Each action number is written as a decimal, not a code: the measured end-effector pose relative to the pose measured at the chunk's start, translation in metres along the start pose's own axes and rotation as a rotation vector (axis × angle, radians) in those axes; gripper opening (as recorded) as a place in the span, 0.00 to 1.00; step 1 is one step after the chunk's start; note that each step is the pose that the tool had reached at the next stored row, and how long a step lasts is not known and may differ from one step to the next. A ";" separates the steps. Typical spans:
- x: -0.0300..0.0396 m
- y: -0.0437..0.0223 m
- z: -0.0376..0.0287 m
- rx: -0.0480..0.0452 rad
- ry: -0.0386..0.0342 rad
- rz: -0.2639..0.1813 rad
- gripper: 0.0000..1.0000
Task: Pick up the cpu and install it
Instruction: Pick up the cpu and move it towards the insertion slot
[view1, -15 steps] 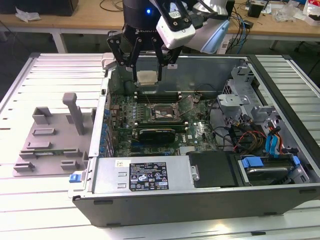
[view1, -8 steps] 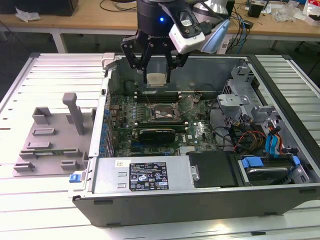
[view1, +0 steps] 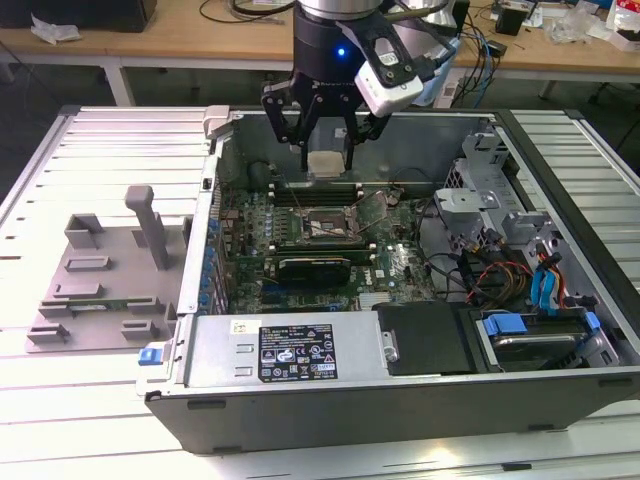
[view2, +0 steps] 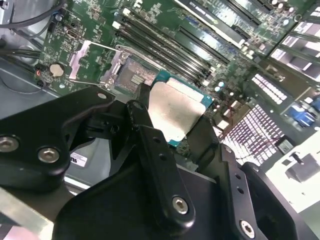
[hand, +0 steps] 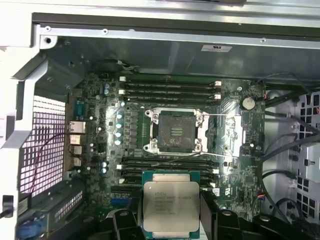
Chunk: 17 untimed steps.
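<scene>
The tool's (view2: 175, 112) black links loom closest in the second wrist view, its two fingers pinched against opposite edges of the cpu (hand: 171, 206). The chip is held flat, silvery plate up, with the green rim showing around it. It hangs in the air inside the computer case (view1: 400, 400), above the motherboard (hand: 100, 150) and near the socket (hand: 175, 131), touching neither. How far it sits off the socket's centre I cannot tell.

By its look the chip is light, thin and stiff. The metal top is probably slick, and the underside is likely the delicate face, so the edge grip seems the right hold, and only a modest squeeze should be needed.

The socket frame stands open, its contact bed bare and its wire levers swung aside. Memory slots (hand: 170, 90) run along both sides of it.

In the exterior view the arm comes straight down over the far half of the case, wrist vertical and fingers pointing down. The case lies open on the slatted bench (view1: 60, 420), and a grey fixture tray (view1: 100, 290) sits beside it on the exterior view's left.
</scene>
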<state>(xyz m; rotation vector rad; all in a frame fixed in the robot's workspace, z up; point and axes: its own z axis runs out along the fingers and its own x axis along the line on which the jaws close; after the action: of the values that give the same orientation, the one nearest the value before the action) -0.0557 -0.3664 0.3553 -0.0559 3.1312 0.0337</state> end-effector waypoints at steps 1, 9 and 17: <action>-0.0006 0.0004 0.0013 -0.0001 0.0000 0.000 0.54; -0.0052 0.0052 0.0201 -0.0001 0.0000 0.000 0.54; -0.0129 0.0257 0.0346 0.0001 0.0001 0.001 0.54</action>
<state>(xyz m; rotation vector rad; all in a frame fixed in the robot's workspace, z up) -0.0434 -0.3396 0.3214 -0.0542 3.1314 0.0335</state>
